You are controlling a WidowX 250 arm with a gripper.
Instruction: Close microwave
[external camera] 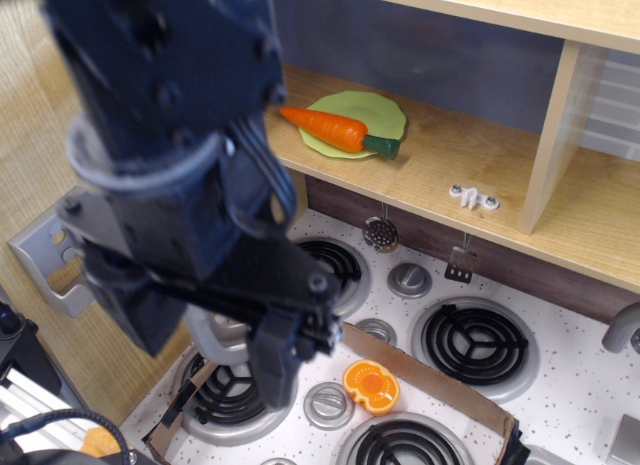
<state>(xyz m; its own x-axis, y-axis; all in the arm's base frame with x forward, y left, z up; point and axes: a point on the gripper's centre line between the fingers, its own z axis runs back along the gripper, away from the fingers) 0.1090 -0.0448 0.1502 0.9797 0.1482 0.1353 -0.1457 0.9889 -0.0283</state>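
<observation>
The microwave (450,160) is the light-wood compartment at the top, and its inside is open to view. A carrot (330,128) lies on a green plate (375,112) inside it. My arm, dark and blurred, fills the left half of the view and hides nearly all of the grey door. Only the bottom of the curved grey handle (220,338) shows under the arm. My gripper (283,360) hangs low in front of the door over the front left burner. Blur and its dark body hide how its jaws stand.
Below is a toy stove top with black coil burners (475,340) and grey knobs (408,279). An orange toy (370,384) lies beside a cardboard strip (440,380). A grey wall bracket (40,265) is fixed to the left wooden wall. Small utensils (380,233) hang under the shelf.
</observation>
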